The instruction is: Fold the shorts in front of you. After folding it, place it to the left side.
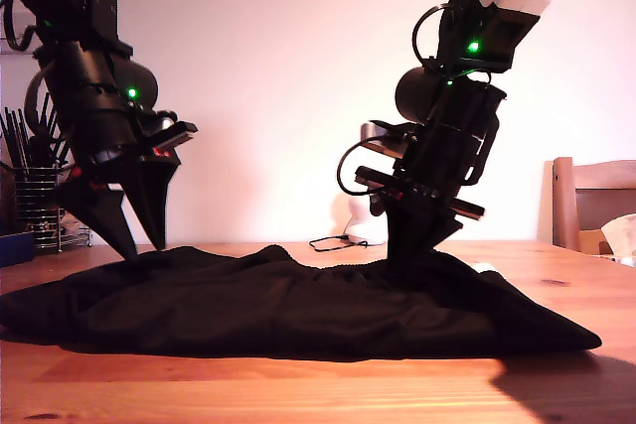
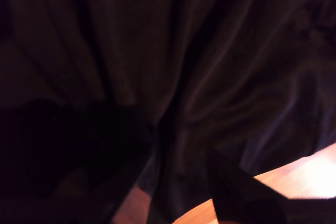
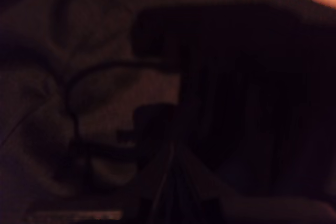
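The shorts [image 1: 288, 305] lie spread across the table [image 1: 298, 389], long axis running from the exterior view's left to its right. Both grippers are down at the far edge. Your first gripper [image 2: 181, 192] has its fingers apart over cloth; the second [image 3: 173, 182] is too dark to tell.

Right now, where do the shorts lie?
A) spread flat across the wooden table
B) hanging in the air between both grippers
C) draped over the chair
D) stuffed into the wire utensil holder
A: the shorts lie spread low on the wooden table, with both arms reaching down to the fabric.
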